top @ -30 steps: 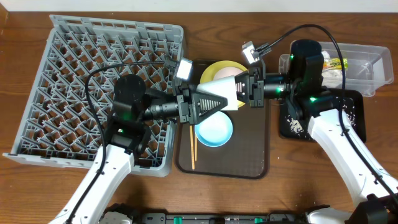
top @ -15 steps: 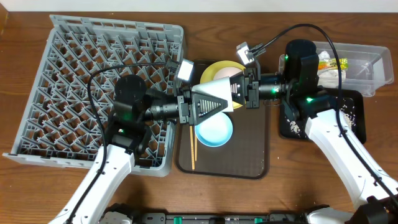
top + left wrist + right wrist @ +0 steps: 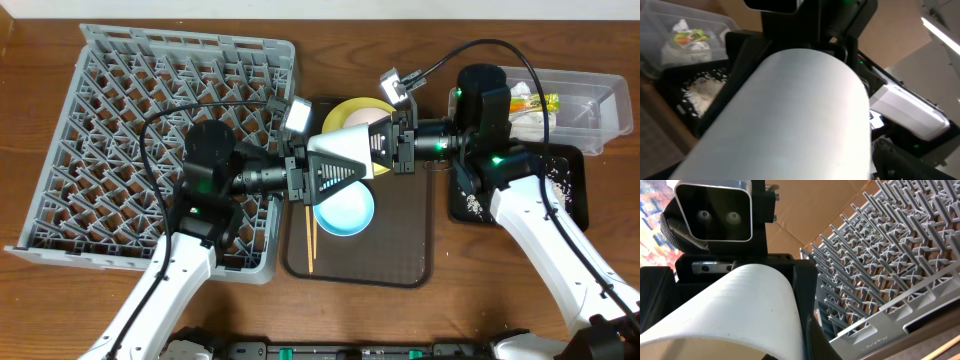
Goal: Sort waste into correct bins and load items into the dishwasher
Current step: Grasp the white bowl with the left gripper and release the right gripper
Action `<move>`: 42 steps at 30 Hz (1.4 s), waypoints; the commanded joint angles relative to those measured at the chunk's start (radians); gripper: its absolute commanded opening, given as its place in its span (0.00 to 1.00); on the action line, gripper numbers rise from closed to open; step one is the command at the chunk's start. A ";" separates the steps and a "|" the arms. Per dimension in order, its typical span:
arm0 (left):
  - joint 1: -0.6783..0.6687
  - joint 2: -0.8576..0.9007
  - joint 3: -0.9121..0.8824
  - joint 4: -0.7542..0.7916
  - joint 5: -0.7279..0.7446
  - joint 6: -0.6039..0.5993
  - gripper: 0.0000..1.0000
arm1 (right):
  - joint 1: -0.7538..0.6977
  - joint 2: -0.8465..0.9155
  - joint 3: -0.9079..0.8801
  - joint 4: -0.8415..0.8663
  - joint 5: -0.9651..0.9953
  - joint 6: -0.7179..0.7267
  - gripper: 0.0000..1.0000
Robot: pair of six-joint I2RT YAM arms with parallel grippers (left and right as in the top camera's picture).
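Observation:
The white cup (image 3: 352,152) hangs on its side above the brown serving tray (image 3: 400,250), held by the right arm alone. My left gripper (image 3: 338,170) is open around it from the left and my right gripper (image 3: 386,150) grips it from the right. The cup fills the left wrist view (image 3: 800,115) and the lower right wrist view (image 3: 740,310). Under it lie the yellow plate (image 3: 352,108), the light blue bowl (image 3: 344,210) and the chopsticks (image 3: 309,245). The grey dish rack (image 3: 120,120) stands at the left.
The clear tub (image 3: 600,100) at the back right holds the snack wrapper (image 3: 535,100) and white tissue. The black tray (image 3: 572,190) in front of it holds rice scraps (image 3: 470,205). The small white cup is held up in my right gripper.
The right arm has shifted a little to the left and the white cup has moved slightly left with it. The left arm has stayed nearly still.

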State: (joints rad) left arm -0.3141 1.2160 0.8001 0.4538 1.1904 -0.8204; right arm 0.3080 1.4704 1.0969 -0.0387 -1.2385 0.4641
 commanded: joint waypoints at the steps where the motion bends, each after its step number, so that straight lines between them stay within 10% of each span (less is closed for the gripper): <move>1: 0.018 -0.007 0.019 0.000 -0.082 0.095 0.90 | 0.003 0.002 -0.008 -0.014 -0.077 0.006 0.01; 21: 0.019 -0.007 0.019 -0.004 -0.118 0.106 0.67 | -0.034 0.002 -0.008 -0.013 -0.101 0.006 0.01; 29: 0.019 -0.007 0.019 -0.066 -0.135 0.188 0.41 | -0.043 0.002 -0.008 -0.014 -0.108 0.006 0.17; 42: 0.170 -0.008 0.019 -0.139 -0.151 0.263 0.38 | -0.129 0.002 -0.008 -0.014 -0.139 0.001 0.37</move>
State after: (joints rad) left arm -0.1947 1.2064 0.8154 0.3153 1.0912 -0.5831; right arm 0.1928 1.4818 1.0840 -0.0547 -1.3365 0.4637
